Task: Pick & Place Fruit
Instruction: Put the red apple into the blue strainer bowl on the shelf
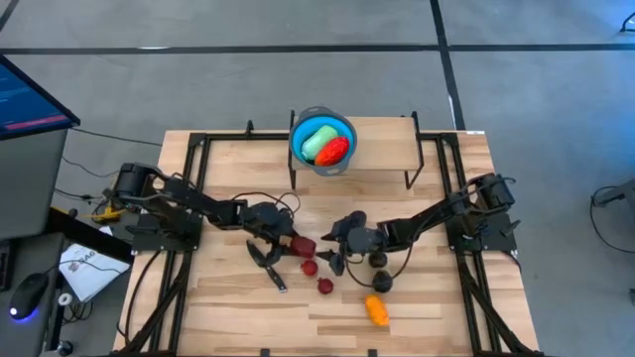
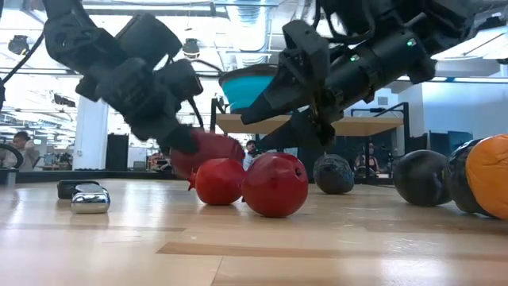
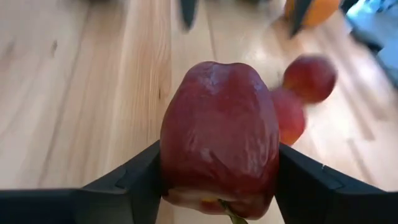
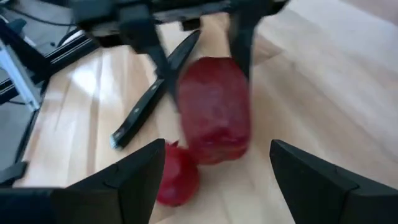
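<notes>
High view: blue bowl (image 1: 298, 134) holds green fruit (image 1: 317, 138) and red-orange fruit (image 1: 334, 150).

1. A robotics lab or test hall inside a large open industrial-style space.
2. Wooden table (image 1: 327, 297) with a black metal frame stands on grey concrete floor (image 1: 198, 79) marked with dark lines.
3. Monitor (image 1: 30, 99) at upper left, mouse (image 1: 28, 294) and cables at lower left.
4. Low view: high ceiling with pipes, bright lights, people in the background.
</notes>
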`<move>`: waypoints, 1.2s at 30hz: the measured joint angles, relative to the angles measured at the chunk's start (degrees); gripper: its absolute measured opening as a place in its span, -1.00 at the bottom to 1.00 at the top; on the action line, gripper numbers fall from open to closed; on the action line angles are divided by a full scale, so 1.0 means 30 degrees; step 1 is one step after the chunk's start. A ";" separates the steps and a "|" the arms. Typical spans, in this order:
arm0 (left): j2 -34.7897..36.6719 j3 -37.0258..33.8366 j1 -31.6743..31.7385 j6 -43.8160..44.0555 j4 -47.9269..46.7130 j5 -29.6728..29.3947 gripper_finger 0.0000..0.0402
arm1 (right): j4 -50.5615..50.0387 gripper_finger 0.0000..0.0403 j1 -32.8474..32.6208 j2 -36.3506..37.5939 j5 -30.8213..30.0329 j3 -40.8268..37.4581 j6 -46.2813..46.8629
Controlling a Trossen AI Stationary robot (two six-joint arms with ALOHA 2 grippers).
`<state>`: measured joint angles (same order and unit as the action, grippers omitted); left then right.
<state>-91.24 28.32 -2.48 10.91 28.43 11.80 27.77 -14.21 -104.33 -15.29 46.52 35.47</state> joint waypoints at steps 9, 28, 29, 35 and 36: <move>0.4311 0.0000 0.0600 0.4892 -0.4042 0.0524 0.19 | -0.4861 0.41 0.0230 0.0000 0.0068 0.3364 -0.7860; 0.5907 -0.0007 0.2040 0.9044 -0.5836 0.0082 0.29 | -0.6754 0.41 0.1200 0.0000 -0.1253 0.6615 -1.3779; 0.5907 -0.0007 0.2040 0.9044 -0.5829 0.0078 0.29 | -0.6714 0.41 0.1343 0.0000 -0.0806 0.6615 -1.3088; 0.5907 -0.0007 0.2040 0.9044 -0.5809 0.0085 0.29 | -0.6042 0.47 0.1811 0.0000 -0.0035 0.6608 -1.4387; 0.5907 -0.0007 0.2040 0.9044 -0.5802 0.0085 0.30 | -0.6129 0.51 0.1778 0.0000 -0.0035 0.6608 -1.4811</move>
<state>-73.52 28.29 3.64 38.04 11.02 12.05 9.38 -8.88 -104.33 -15.40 66.35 -8.96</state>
